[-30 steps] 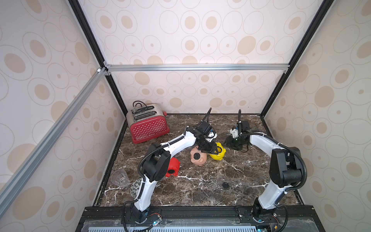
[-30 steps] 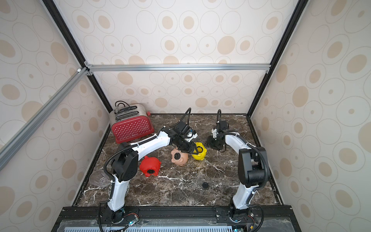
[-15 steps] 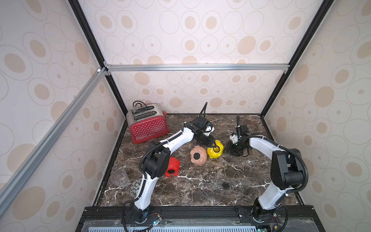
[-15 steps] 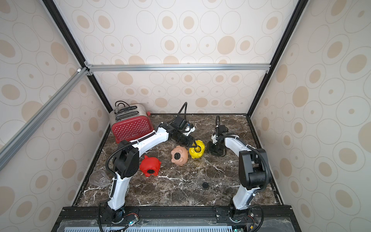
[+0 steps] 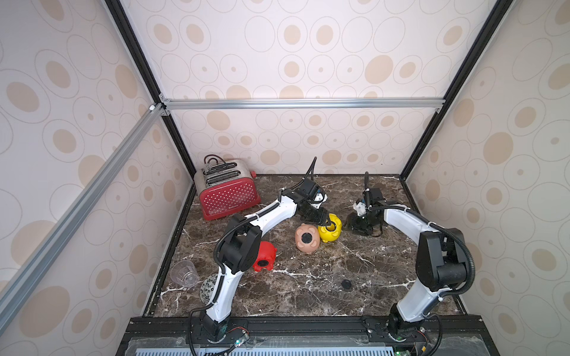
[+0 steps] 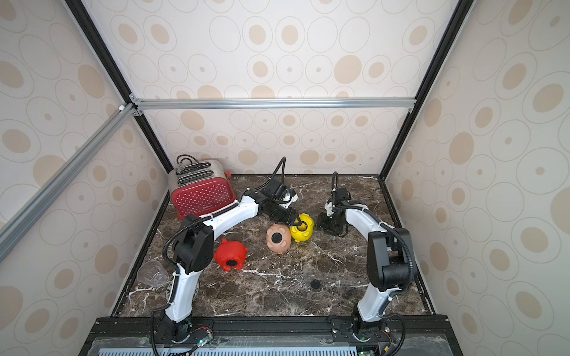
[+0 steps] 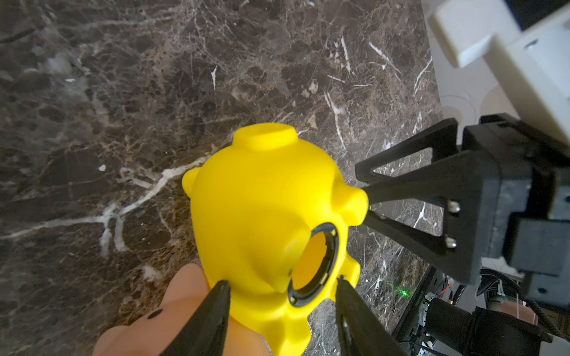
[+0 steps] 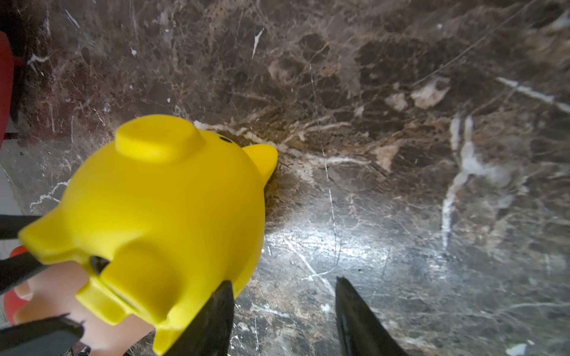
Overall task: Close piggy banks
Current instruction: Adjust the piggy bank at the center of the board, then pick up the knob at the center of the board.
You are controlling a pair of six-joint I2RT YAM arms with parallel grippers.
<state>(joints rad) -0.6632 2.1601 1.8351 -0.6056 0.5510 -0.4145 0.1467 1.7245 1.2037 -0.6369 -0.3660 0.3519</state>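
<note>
- Dark brown marble veined in white forms the tabletop, boxed in by walls papered with beige ovals.
- Toward the back of it, the yellow piggy bank lies tipped off its feet with its belly turned upward. In the left wrist view its round belly hole, ringed in black, stands open.
- The left end effector reaches the yellow piggy bank from the robot's left. Its fingers stand partly apart and flank the rear beside the hole. I cannot tell whether they press on it.
- The right end effector sits on the opposite side of the yellow piggy bank. It is partly open over bare marble and holds nothing, with one finger against the pig's flank.
- The peach piggy bank touches the yellow piggy bank on its front-left side, a black round showing on its belly.
- The red piggy bank lies farther off in that same direction, beside the left arm's elbow.
- A black disc lies alone, well apart from the yellow piggy bank, toward the front edge.
- A red polka-dot toaster stands well apart from the yellow piggy bank, toward the back-left corner.
</note>
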